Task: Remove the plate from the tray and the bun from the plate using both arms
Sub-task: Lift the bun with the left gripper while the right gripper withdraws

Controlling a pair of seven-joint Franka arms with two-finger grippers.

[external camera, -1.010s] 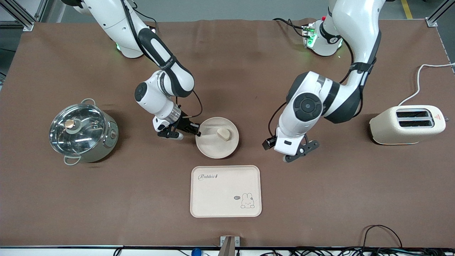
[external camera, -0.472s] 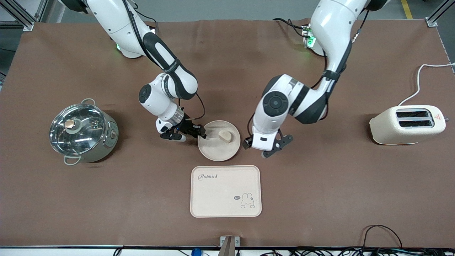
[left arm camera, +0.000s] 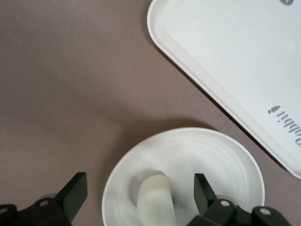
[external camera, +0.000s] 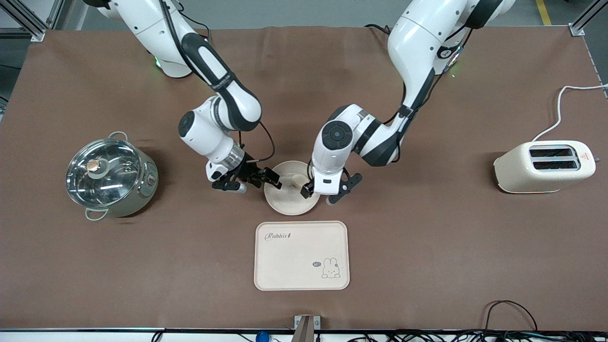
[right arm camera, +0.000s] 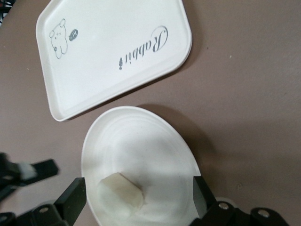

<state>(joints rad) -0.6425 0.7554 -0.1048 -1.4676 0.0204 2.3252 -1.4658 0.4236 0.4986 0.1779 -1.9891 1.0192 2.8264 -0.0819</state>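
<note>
The round cream plate (external camera: 285,199) lies on the table mat, just farther from the front camera than the tray, with the pale bun (external camera: 298,179) on it. My right gripper (external camera: 251,182) is open, low at the plate's rim on the right arm's side; its wrist view shows the gripper (right arm camera: 138,188), plate (right arm camera: 141,136) and bun (right arm camera: 122,190) between its fingers. My left gripper (external camera: 325,191) is open, low at the rim on the left arm's side, partly covering the bun. Its wrist view shows the gripper (left arm camera: 139,188) over the bun (left arm camera: 155,202) and plate (left arm camera: 221,160).
The rectangular cream tray (external camera: 294,266) with the rabbit drawing lies nearer the front camera than the plate; it also shows in both wrist views (left arm camera: 235,61) (right arm camera: 108,61). A lidded steel pot (external camera: 110,176) stands toward the right arm's end, a cream toaster (external camera: 544,166) toward the left arm's end.
My left arm has swung in from the left arm's end to the plate's rim. My right gripper has opened and risen a little. The plate has shifted slightly nearer the front camera.
</note>
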